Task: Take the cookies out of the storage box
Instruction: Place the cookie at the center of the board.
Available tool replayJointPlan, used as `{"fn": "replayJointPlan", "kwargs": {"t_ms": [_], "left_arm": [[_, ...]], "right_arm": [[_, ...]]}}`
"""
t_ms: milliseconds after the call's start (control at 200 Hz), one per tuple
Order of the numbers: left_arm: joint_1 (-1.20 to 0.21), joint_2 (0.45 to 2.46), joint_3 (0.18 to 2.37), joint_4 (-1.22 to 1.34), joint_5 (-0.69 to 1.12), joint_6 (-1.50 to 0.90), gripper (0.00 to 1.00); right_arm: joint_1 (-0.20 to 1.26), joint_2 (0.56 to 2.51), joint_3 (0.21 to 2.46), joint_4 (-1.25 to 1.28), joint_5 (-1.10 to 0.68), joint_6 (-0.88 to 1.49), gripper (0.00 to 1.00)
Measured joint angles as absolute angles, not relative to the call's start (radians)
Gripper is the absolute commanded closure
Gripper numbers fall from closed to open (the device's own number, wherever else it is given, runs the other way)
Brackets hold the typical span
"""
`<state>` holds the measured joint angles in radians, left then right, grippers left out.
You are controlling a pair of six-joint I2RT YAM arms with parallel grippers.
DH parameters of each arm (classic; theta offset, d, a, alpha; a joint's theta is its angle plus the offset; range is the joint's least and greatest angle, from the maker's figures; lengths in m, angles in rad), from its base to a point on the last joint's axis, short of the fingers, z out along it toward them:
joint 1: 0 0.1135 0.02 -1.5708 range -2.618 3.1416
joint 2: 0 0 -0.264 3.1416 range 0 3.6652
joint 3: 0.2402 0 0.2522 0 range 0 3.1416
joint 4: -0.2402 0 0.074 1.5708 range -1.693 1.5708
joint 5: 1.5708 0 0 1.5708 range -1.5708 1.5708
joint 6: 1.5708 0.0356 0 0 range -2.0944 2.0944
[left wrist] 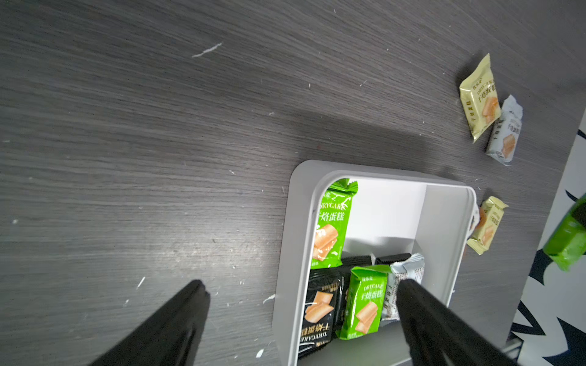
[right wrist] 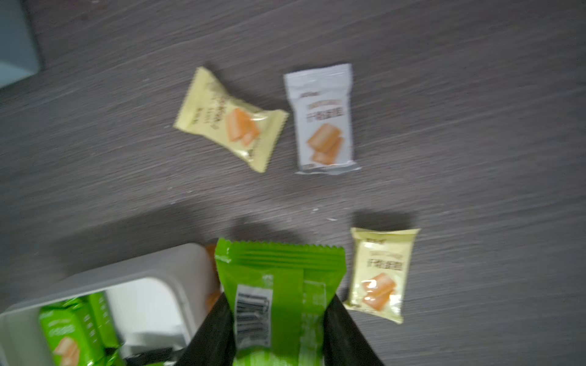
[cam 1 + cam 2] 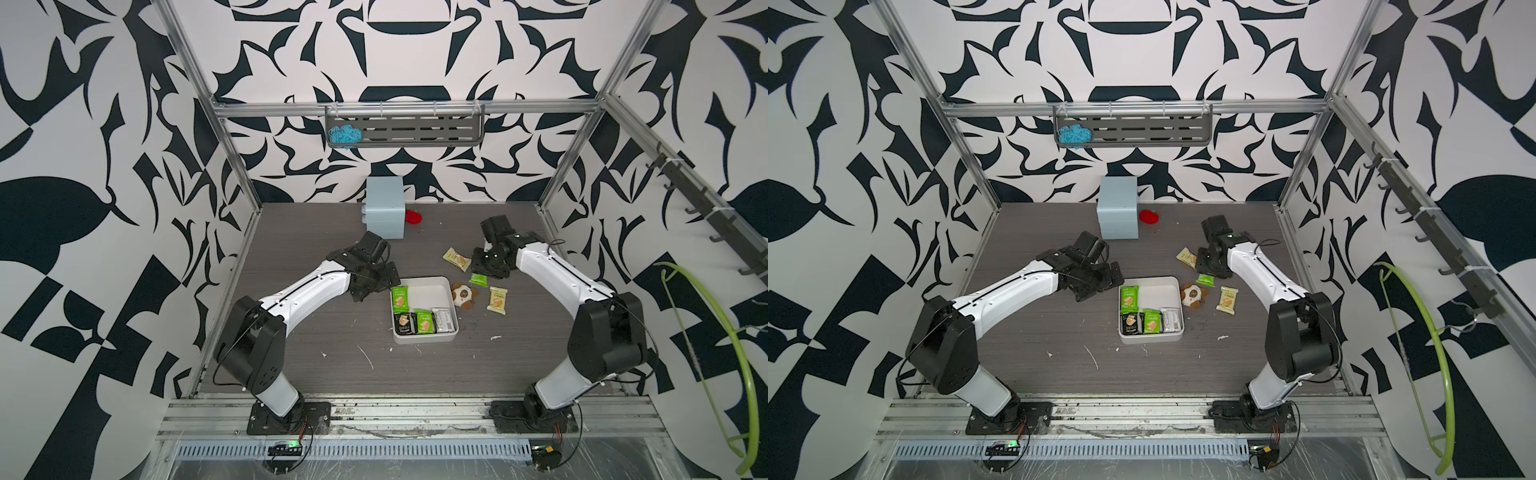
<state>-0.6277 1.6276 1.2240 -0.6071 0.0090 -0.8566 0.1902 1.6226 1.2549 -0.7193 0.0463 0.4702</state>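
Unloading: R gripper point(image 2: 279, 305) clenched on green pkt point(image 2: 282, 275), 2 o'clock of storage box point(image 3: 424, 338); L gripper point(image 1: 302, 283) agape, empty, 10 o'clock. Next: drop pkt on table point(image 3: 311, 332), fetch remaining cookies point(image 3: 424, 322).

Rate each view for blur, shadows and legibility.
Right wrist view: motion-smeared, with the print on the loose table packets and the table grain streaked. Left wrist view: sharp, wrapper text readable, a soft shadow beside the storage box. Both top views: evenly lit, steady, packet print too small to read.
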Motion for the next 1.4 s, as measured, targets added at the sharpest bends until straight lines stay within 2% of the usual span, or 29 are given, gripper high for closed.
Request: {"fn": "replayJointPlan", "kwargs": {"t_ms": [250,570,660,775,880,1050,1190,1400], "left_arm": [[-0.628,1.657,1.250,-0.609,0.016,-0.856,0.01],[-0.628,1.660,1.249,-0.618,0.010,-0.856,0.01],[-0.628,1.655,1.233,-0.622,0.000,-0.856,0.01],[-0.628,1.646,1.215,-0.633,-0.009,-0.856,0.00],[-0.628,1.629,1.203,-0.634,-0.019,-0.853,0.00],[-0.628,1.604,1.188,-0.629,-0.031,-0.848,0.00],[-0.628,1.593,1.162,-0.614,-0.030,-0.849,0.00],[-0.628,1.578,1.114,-0.582,-0.027,-0.854,0.00]], "right_arm": [[-0.007,1.726,1.244,-0.669,0.067,0.411,0.66],[-0.075,1.968,1.351,-0.637,0.076,0.374,0.64],[-0.077,1.986,1.375,-0.635,0.078,0.367,0.59],[-0.077,1.993,1.395,-0.627,0.079,0.361,0.47],[-0.077,1.992,1.412,-0.634,0.078,0.357,0.43],[-0.072,1.941,1.424,-0.668,0.064,0.361,0.40],[-0.041,1.795,1.372,-0.673,0.028,0.382,0.40],[0.165,1.581,1.256,-0.692,-0.004,0.432,0.42]]}}
